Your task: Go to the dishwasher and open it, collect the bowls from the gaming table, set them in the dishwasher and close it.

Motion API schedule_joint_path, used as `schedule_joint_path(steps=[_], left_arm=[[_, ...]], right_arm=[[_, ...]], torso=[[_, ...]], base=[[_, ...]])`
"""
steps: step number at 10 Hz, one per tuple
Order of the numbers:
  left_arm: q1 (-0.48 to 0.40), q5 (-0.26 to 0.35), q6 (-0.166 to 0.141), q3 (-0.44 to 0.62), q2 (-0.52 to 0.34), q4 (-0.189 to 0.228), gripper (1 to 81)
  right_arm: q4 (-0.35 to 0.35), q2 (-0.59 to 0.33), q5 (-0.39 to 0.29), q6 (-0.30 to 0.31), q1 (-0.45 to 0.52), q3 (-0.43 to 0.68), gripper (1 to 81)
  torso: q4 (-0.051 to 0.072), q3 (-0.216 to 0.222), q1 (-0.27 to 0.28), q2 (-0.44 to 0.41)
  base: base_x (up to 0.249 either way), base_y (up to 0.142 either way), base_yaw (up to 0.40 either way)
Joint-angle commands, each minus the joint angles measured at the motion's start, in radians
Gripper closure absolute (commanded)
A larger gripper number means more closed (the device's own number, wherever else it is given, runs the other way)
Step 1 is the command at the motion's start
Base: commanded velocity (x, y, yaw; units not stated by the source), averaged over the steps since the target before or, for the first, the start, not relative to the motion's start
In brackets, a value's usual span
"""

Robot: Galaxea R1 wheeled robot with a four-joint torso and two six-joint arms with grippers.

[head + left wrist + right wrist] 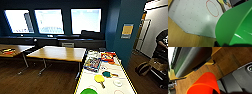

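a long gaming table (pixel 125 75) with a glossy white top and yellow edging runs away from the camera at the right of a dark blue room; a lime-green bowl (pixel 89 91) sits at its near end, cut off by the picture's lower edge; beyond it on the white top lie a yellow paddle (pixel 99 79) and a green paddle (pixel 107 74) side by side, a small white disc (pixel 117 82) to their right, then a colourful game box (pixel 92 64) and a red box (pixel 108 57) toward the far end; two wooden-topped tables (pixel 58 53) stand to the left under three bright windows (pixel 50 21); at the far right a person (pixel 162 40) stands by a doorway; the left wrist view looks down past the same green bowl (pixel 234 27), very close and large, onto a speckled white surface (pixel 193 18) bearing a red ring (pixel 212 8), with wood floor (pixel 179 37) beside it; whether the left gripper's fingers are apart or clamped on the bowl cannot be told; the right wrist view looks along brown wood flooring (pixel 226 63) toward a dark, yellow-edged table body (pixel 191 60); an orange bowl (pixel 204 84) looms at the wrist, and the state of the right gripper's fingers cannot be told.
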Motion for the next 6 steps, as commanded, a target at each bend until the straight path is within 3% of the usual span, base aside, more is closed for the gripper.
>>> schedule_joint_path(steps=[1,4,6], left_arm=[[-0.122,0.043,0.007,0.038,-0.057,0.010,81.1],[-0.119,0.021,0.006,0.217,-0.175,0.012,81.1],[-0.119,0.018,0.006,0.223,-0.186,0.012,81.1]], right_arm=[[-0.027,-0.034,-0.020,-0.003,0.074,0.026,81.1],[-0.026,-0.034,-0.020,-0.003,0.068,0.024,81.1],[-0.026,-0.033,-0.021,-0.003,0.068,0.023,81.1]], torso=[[0.000,0.000,0.000,0.000],[0.000,0.000,0.000,0.000],[0.000,0.000,0.000,0.000]], base=[[0.000,0.000,0.000],[0.000,0.000,0.000],[0.000,0.000,0.000]])
